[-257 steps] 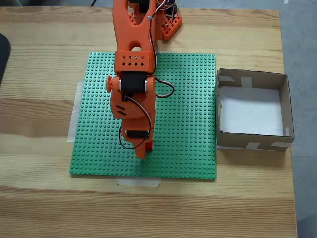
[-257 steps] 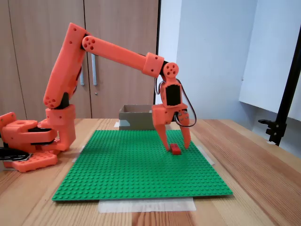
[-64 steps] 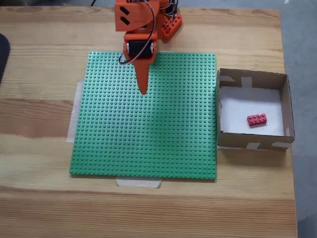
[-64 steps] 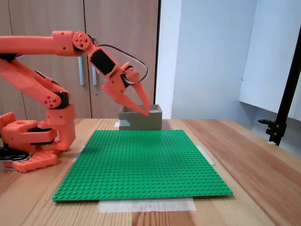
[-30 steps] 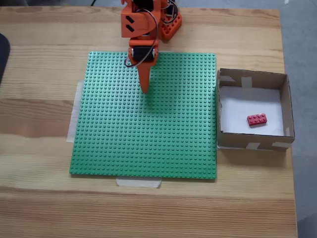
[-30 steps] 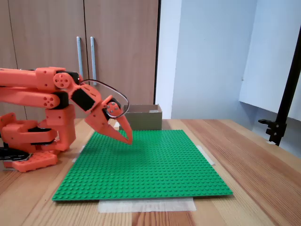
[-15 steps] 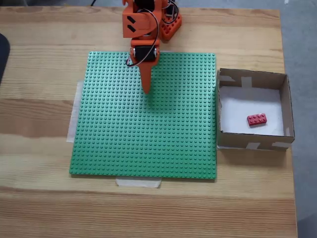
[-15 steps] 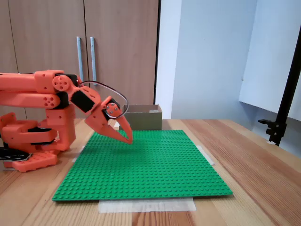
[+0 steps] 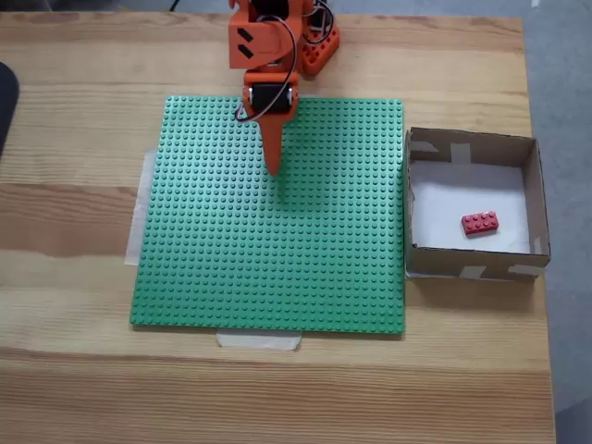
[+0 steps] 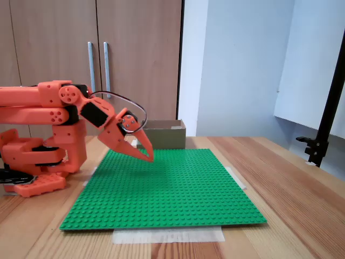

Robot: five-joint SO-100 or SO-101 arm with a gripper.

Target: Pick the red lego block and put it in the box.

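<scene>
1. Inside the box (image 9: 471, 146), on its white bottom, the red lego block (image 9: 480, 222) is seen lying flat, studs up, toward the lower right of the floor in the top-down fixed view, clear of the walls.
2. The box is set on the desk (image 9: 83, 111) just beside the right edge of the green baseplate (image 9: 277, 268); in the side-on fixed view it is seen behind the baseplate's far edge (image 10: 168, 134).
3. The pincer (image 9: 274, 166) is held over the upper part of the baseplate, well apart from the box, tip pointed down the picture in the top-down view.
4. In the side-on view the pincer (image 10: 148, 156) is angled downward, tip close above the baseplate studs; contact cannot be told.
5. The pincer fingers are drawn together to a point; nothing is gripped.
6. The arm is folded low, its base (image 10: 32, 162) seated on the desk beside the baseplate's far-left corner in the side-on view.
7. Pale tape (image 9: 259, 339) is seen under the baseplate's near edge.
</scene>
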